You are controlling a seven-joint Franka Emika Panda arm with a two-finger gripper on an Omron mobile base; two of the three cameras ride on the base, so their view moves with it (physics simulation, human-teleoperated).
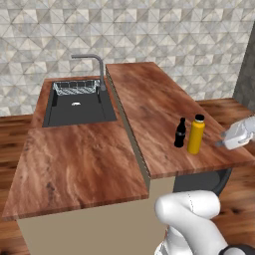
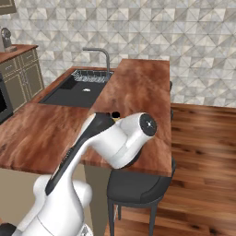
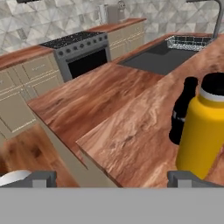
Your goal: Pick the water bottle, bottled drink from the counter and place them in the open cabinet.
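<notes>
From the left base view, my hand (image 1: 219,143) floats just right of the water bottle (image 1: 195,134), which stands on the bench (image 1: 149,104) beside the bottled drink (image 1: 180,133). From the right, my arm hides both bottles. In the hand view, my fingers (image 3: 186,178) are spread wide. I should slide straight in around the yellow body and miss the black one.

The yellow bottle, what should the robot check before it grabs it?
1. Water bottle standing upright on the counter: ok.
2. Tool beside the water bottle, not touching it: ok.
3. Tool open wide enough: ok.
4. Bottled drink close beside the yellow one, could get bumped: not ok.
5. Tool lined up with the bottle: not ok, in the hand view it sits off to the right.
6. Open cabinet ready: cannot tell.
</notes>
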